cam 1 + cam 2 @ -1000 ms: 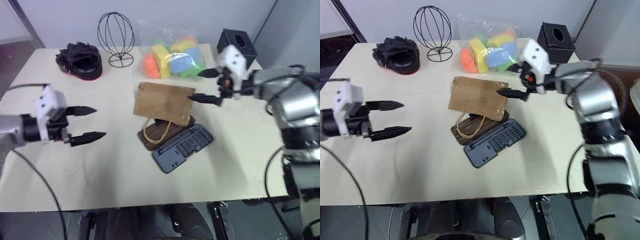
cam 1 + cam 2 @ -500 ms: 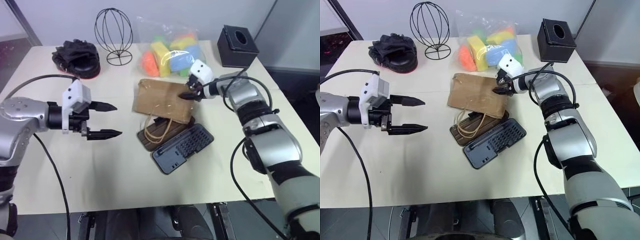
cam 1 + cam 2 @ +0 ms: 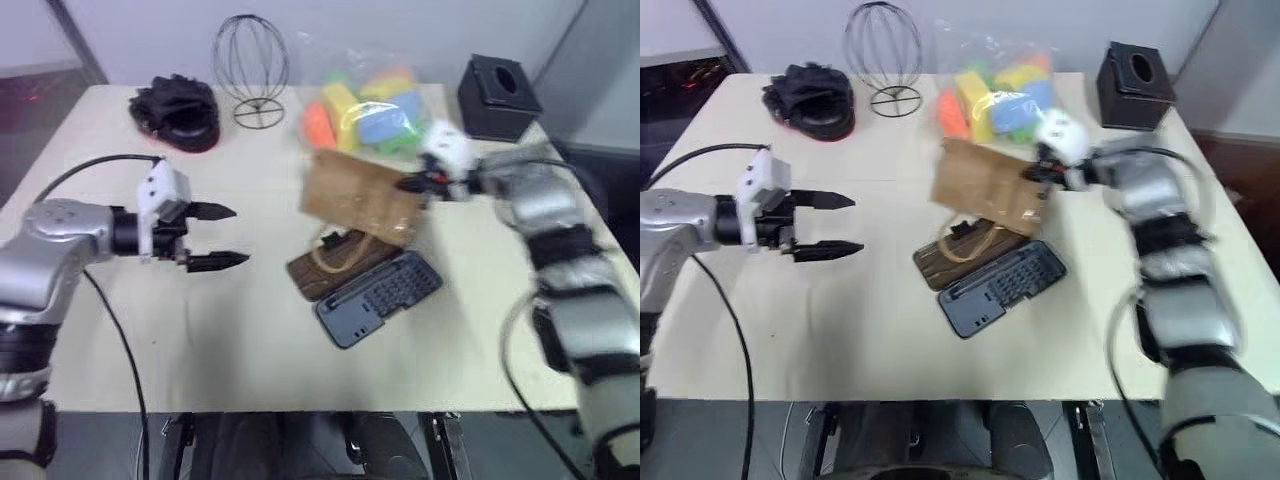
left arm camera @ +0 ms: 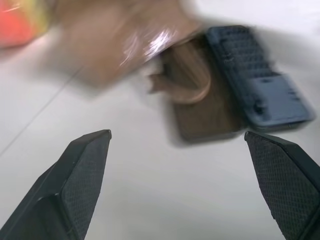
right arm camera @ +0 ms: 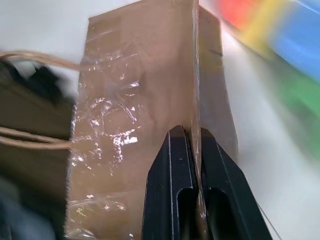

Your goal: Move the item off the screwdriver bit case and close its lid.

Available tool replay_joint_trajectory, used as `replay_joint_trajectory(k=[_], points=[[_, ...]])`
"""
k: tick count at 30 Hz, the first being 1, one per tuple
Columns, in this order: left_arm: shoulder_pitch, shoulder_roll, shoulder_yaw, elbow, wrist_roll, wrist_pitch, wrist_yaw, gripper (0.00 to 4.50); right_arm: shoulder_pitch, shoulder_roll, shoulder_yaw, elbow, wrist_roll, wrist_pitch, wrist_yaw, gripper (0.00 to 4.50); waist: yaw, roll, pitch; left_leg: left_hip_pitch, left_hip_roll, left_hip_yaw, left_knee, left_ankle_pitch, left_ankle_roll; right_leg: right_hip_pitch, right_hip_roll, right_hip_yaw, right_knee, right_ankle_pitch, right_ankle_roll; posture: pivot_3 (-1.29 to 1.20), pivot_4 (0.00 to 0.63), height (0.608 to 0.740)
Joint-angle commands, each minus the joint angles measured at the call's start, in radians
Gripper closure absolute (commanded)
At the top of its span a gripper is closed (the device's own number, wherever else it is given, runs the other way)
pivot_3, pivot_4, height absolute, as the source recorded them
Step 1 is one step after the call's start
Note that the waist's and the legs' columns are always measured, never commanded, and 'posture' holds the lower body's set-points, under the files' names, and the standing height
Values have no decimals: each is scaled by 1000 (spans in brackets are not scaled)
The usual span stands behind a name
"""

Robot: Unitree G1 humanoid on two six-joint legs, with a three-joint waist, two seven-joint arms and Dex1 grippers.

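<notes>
Over on the right side of the counter [image 3: 250, 350], our right end effector [image 3: 408, 185] is pinched tight on the right edge of the bag [image 3: 360, 195], and the wrist view shows the paper squeezed between both fingers. It sits at a tilt over the far end of the case [image 3: 365, 285], its loop handles [image 3: 340, 255] draped on the brown lid [image 3: 335, 265], which lies flat open beside the grey-blue tray [image 3: 385, 295]. Our left end effector [image 3: 228, 236] hangs spread wide with nothing in it, out to the left and well apart from the case.

What worries us from here:

- We've only got a thin edge of creased paper. A quick pull could tear it or let it slip out, and then the bag flops right back onto the case.
- Those handles are lying on the lid. If they catch on it, pulling the bag could drag the whole case around or tip the bits out.
- The foam block bag [image 3: 365, 105] and the black box [image 3: 498, 95] are near on the far right, so swinging wide could knock them.
- Closing the lid while any paper or handle is across the hinge would jam it.
</notes>
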Motion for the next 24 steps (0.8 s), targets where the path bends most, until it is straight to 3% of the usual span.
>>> replay_joint_trajectory(k=[1,5,9,12,18,19,24], points=[[-80,-57,-57,55,51,-58,-19,0,180,-112,-180,-317,75,213,-20,4446,1,0,0,0,0,0,0,0,0,0,0,0,0,0,0,0,150,737],[-146,-149,-149,141,106,-104,-63,0,500,-160,-434,-601,127,457,-65,4446,-12,2,-2,2,0,0,0,0,0,2,2,1,1,0,0,0,150,737],[-205,-229,-207,240,154,-147,-94,0,675,-111,-536,-757,155,570,-145,4446,-25,3,-2,6,0,1,1,0,0,2,4,4,5,0,0,0,150,737],[-254,-283,-253,363,232,-203,-81,0,705,-86,-556,-812,167,617,-210,3646,-39,3,-2,9,0,1,1,0,1,5,4,5,6,0,0,0,150,737],[-324,-369,-283,569,331,-291,-56,0,703,-121,-638,-870,208,665,-252,455,-38,3,-2,19,0,1,0,0,1,14,4,5,5,-1,1,0,150,737],[-331,-380,-285,597,345,-304,-54,0,703,-133,-657,-880,221,674,-247,85,-38,2,-2,18,0,1,0,0,1,14,4,5,5,-1,1,0,150,737],[-338,-420,-297,687,397,-341,-57,0,642,-180,-787,-910,339,774,-207,85,-36,2,-2,17,0,1,0,0,1,14,4,5,3,-1,2,0,150,737]])
